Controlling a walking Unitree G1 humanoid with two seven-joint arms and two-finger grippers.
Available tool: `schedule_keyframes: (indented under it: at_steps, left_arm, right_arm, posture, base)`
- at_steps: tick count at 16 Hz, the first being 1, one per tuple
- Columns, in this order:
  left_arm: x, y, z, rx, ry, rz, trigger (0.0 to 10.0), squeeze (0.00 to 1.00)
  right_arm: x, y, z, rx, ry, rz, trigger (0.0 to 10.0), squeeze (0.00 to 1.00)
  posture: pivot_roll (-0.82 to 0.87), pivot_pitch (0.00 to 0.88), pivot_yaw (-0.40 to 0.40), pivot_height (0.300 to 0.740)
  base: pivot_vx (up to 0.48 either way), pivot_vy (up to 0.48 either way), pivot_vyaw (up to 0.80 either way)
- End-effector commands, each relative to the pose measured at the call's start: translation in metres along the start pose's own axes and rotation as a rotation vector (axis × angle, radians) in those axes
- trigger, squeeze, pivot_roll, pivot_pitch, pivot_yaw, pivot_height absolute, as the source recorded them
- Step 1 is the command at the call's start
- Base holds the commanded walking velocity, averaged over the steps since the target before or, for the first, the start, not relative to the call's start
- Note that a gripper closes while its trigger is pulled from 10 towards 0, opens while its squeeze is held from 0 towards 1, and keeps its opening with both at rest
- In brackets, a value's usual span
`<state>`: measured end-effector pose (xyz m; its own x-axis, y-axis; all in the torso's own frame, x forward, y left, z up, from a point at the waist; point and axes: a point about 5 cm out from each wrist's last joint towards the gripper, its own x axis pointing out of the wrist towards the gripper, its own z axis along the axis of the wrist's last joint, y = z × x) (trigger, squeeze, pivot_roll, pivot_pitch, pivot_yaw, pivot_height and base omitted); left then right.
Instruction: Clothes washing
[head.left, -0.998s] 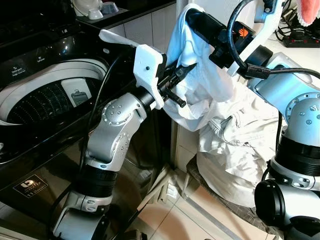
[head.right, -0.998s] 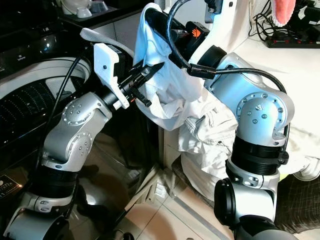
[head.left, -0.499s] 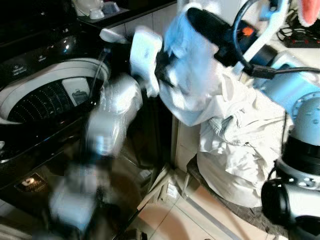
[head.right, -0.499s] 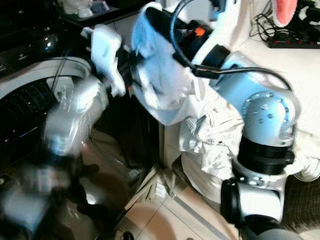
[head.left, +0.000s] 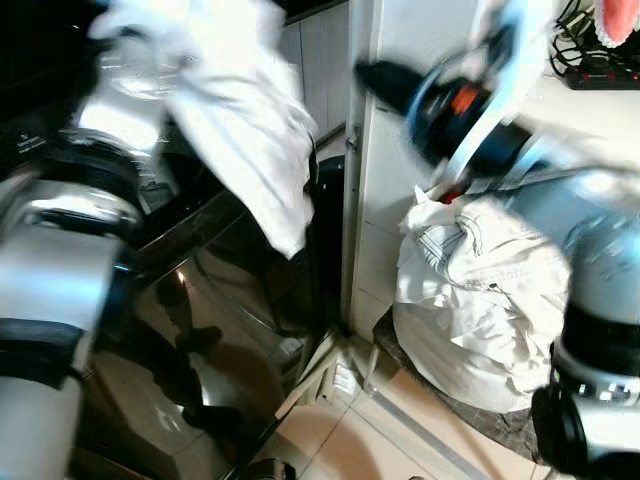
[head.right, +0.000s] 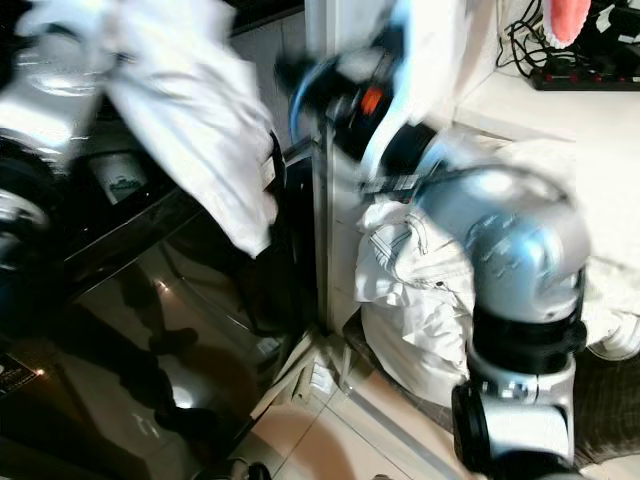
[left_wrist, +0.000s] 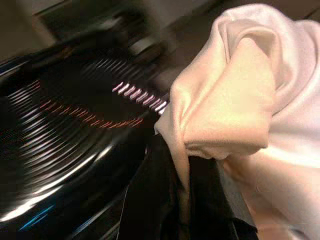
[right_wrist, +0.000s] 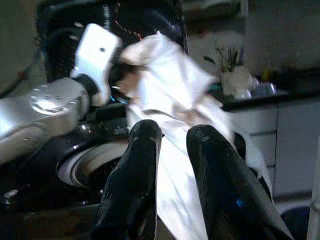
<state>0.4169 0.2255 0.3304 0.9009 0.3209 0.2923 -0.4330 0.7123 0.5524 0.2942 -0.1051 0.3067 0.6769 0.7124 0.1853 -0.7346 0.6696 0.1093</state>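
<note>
A white garment (head.left: 250, 130) hangs from my raised left arm, over the black top-loading washing machine (head.left: 215, 300). In the left wrist view my left gripper (left_wrist: 182, 172) is shut on a fold of this garment (left_wrist: 240, 100), with the ribbed drum (left_wrist: 65, 135) behind it. My right gripper (right_wrist: 173, 134) is open with nothing between its black fingers (right_wrist: 145, 150) and points at the hanging garment (right_wrist: 170, 85) from the right. In the head views the right gripper (head.left: 378, 75) is blurred, beside the white cabinet edge.
A heap of white clothes (head.left: 480, 300) fills a basket on the floor, right of the machine and below my right arm. A white counter with a power strip (head.left: 600, 75) runs behind it. Tiled floor (head.left: 400, 440) lies in front.
My left arm has swung the white garment up and left over the washer. My right gripper has let go of it and stays on the right. Both arms are blurred.
</note>
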Motion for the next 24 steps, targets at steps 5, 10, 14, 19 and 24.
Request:
schedule_keyframes:
  at_steps: [5, 10, 14, 19, 24]
  left_arm:
    - [0.006, 0.051, 0.019, 0.108, -0.153, 0.367, 0.0, 0.00]
    - [0.005, 0.035, -0.014, 0.284, -0.026, 0.197, 0.1, 0.00]
    - [-0.018, -0.021, -0.077, -0.006, 0.331, -0.131, 10.0, 0.00]
    - [-0.022, -0.032, -0.081, -0.209, 0.424, -0.227, 10.0, 1.00]
    - [-0.019, -0.028, -0.077, -0.222, 0.421, -0.230, 10.0, 1.00]
  right_arm:
    - [0.002, 0.010, -0.004, -0.029, 0.008, 0.009, 10.0, 0.00]
    - [0.006, 0.015, -0.018, -0.032, 0.034, 0.000, 10.0, 0.00]
    - [0.004, 0.022, -0.035, -0.068, 0.141, 0.031, 10.0, 0.00]
    - [-0.002, 0.028, -0.046, -0.048, 0.227, 0.106, 10.0, 0.00]
    - [-0.002, 0.029, -0.047, -0.052, 0.243, 0.129, 10.0, 0.00]
  posture:
    - [-0.09, 0.000, 0.089, 0.740]
    - [-0.08, 0.000, 0.084, 0.740]
    - [-0.08, 0.000, 0.090, 0.740]
    - [-0.09, 0.000, 0.092, 0.740]
    - [-0.08, 0.000, 0.086, 0.740]
  base:
    - [0.000, 0.000, 0.00]
    - [0.000, 0.000, 0.00]
    - [0.000, 0.000, 0.00]
    - [0.000, 0.000, 0.00]
    - [0.000, 0.000, 0.00]
